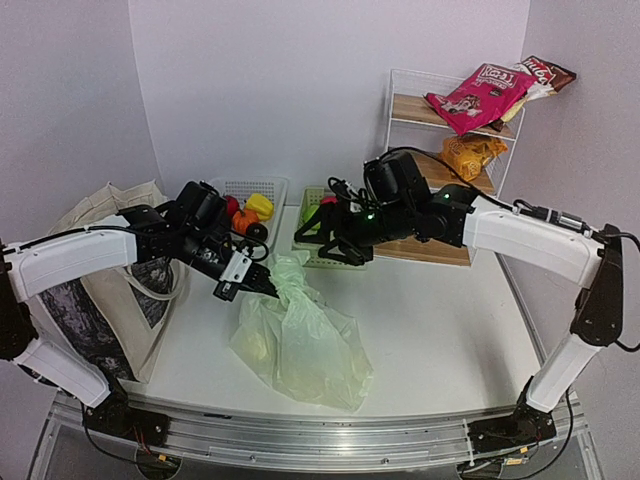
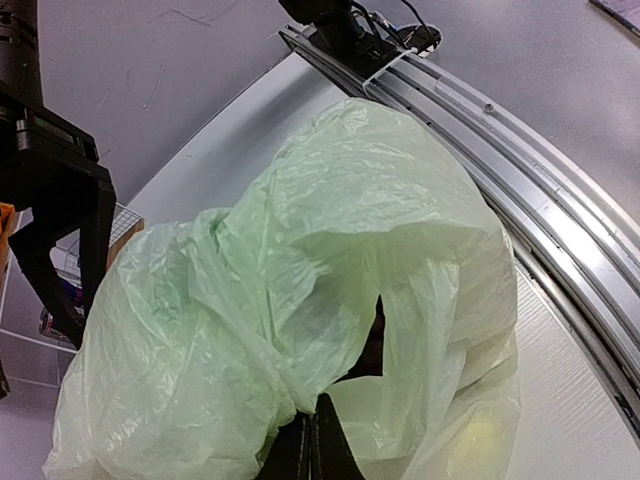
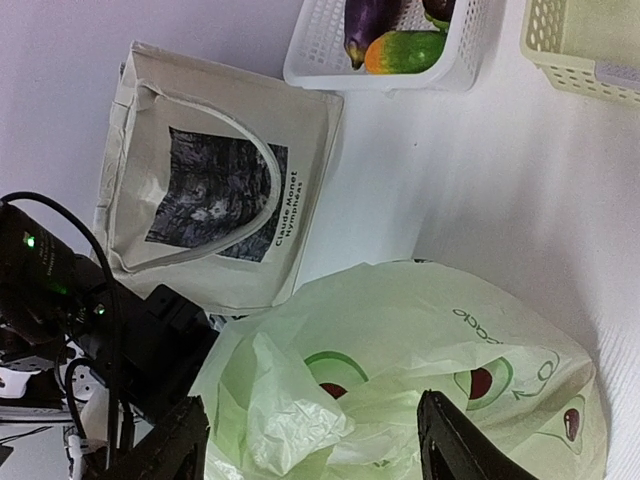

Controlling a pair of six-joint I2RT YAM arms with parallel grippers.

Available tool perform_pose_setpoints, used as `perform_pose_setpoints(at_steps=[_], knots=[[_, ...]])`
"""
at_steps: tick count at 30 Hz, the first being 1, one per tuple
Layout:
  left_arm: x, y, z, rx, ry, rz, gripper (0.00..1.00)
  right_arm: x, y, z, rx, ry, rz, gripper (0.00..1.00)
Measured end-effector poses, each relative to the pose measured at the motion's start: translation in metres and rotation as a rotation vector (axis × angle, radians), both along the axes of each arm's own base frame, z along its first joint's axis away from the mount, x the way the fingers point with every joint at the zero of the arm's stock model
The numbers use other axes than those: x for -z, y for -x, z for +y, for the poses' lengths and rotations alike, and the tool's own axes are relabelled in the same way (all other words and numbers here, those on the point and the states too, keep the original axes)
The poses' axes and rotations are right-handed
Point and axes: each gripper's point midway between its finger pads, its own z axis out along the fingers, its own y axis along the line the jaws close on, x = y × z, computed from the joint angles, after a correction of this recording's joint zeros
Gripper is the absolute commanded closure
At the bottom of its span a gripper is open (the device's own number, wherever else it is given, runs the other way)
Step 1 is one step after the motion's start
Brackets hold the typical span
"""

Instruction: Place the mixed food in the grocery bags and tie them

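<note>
left pincer (image 2: 312,452): pinching plastic bag (image 2: 300,280) | right pincer (image 3: 310,440): spread over it

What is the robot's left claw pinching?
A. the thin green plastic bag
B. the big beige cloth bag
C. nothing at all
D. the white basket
A: in the left wrist view, the left claw is shut tight on a bunched-up fold of the pale-green plastic bag.
</note>
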Motion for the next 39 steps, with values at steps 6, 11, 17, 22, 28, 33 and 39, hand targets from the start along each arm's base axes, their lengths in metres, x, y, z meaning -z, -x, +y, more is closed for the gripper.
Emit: perform_pose_setpoints(at_steps=[6, 11, 17, 22, 28, 33, 39], knots=[[-0.001, 0.001, 0.001, 0.004, 0.004, -0.010, 1.00, 0.009, 0.003, 0.007, -0.008, -0.027, 0.058, 0.43], [-0.001, 0.001, 0.001, 0.003, 0.003, -0.008, 1.00, 0.023, 0.000, 0.021, -0.020, -0.052, 0.114, 0.68], [-0.002, 0.000, 0.001, -0.018, -0.003, 0.012, 1.00, 0.029, -0.002, 0.025, -0.028, -0.068, 0.146, 1.00], [-0.003, -0.001, 0.003, -0.078, -0.028, 0.103, 1.00, 0.036, -0.007, 0.010, 0.007, -0.057, 0.137, 1.00], [0.000, -0.006, 0.012, -0.173, -0.080, 0.213, 1.00, 0.039, -0.015, -0.023, 0.085, -0.022, 0.086, 1.00], [-0.009, -0.022, 0.018, -0.266, -0.098, 0.282, 1.00, 0.045, -0.014, -0.036, 0.106, 0.004, 0.055, 1.00], [-0.015, -0.026, 0.024, -0.313, -0.114, 0.331, 1.00, 0.053, -0.012, -0.047, 0.121, 0.025, 0.039, 1.00]])
